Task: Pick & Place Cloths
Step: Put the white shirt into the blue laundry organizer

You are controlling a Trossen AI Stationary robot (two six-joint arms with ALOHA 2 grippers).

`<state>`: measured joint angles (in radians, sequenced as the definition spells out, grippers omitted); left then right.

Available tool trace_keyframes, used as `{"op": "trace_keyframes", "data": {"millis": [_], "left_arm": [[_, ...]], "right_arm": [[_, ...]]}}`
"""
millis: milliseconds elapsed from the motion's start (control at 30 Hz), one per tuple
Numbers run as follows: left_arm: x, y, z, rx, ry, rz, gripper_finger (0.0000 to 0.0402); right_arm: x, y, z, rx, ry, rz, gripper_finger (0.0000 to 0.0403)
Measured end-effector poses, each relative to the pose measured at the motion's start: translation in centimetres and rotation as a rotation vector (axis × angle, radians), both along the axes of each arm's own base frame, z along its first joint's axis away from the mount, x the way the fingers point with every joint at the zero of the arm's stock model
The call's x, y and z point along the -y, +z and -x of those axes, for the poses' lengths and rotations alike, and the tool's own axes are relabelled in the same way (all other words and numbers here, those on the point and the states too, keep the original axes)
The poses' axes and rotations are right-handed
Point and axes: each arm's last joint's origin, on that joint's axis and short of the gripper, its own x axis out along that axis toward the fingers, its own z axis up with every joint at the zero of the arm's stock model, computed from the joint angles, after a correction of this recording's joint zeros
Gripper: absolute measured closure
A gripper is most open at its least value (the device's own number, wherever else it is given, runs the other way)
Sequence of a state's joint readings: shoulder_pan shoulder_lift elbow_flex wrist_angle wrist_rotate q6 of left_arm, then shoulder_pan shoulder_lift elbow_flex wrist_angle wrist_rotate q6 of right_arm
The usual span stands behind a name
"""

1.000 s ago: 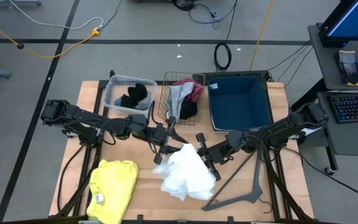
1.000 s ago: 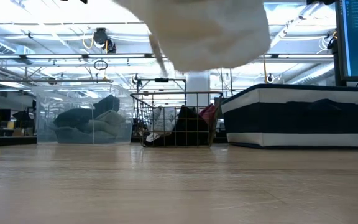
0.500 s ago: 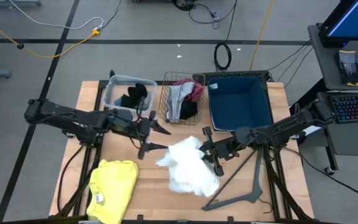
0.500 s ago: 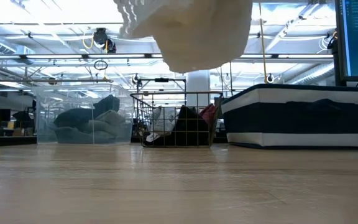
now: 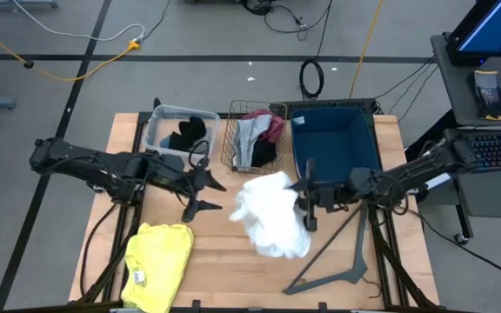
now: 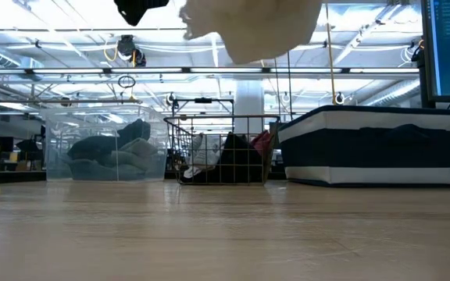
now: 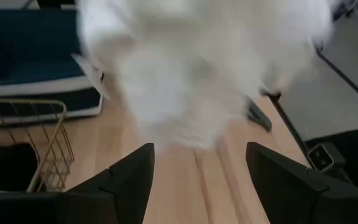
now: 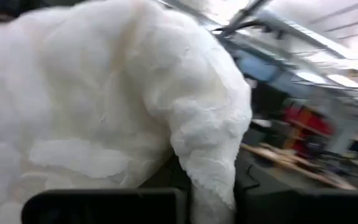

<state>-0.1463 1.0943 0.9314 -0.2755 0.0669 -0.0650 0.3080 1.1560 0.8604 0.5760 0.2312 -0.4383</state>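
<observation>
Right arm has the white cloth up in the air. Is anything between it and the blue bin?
Nothing visible blocks it. The white cloth hangs from the right gripper clear of the table, and the blue bin lies open just beyond. The left gripper stands open on the cloth's other side.

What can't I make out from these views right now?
- Right gripper: its fingertips sit under the white cloth in the high view, and the cloth fills much of the right wrist view.
- White cloth: cut off by the top edge in the low view, blurred in the left wrist view.
- Yellow cloth: cut off by the bottom edge in the high view.
- Clear bin: its dark contents look hazy through the wall in the low view.
</observation>
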Motion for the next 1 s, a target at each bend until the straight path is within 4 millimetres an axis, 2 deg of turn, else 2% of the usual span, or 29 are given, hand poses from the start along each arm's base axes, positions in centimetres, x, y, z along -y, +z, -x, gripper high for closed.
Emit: {"op": "trace_keyframes", "data": {"millis": [200,500,767,1000], "left_arm": [[-0.2,-0.3,0.1,-0.029,0.059,-0.038,0.0148],[-0.5,-0.4,0.1,-0.031,0.146,-0.098,0.0149],[-0.5,-0.4,0.1,-0.029,0.146,-0.098,0.0149],[-0.5,-0.4,0.1,-0.03,0.15,-0.092,0.0149]], "right_arm": [[1.3,1.7,2.0,0.032,-0.24,0.068,0.0378],[3.2,3.0,4.3,-0.047,-0.764,0.19,0.0378],[5.6,2.9,4.8,-0.207,-1.12,0.247,0.0378],[7.8,2.4,4.9,-0.315,-1.318,0.252,0.0378]]}}
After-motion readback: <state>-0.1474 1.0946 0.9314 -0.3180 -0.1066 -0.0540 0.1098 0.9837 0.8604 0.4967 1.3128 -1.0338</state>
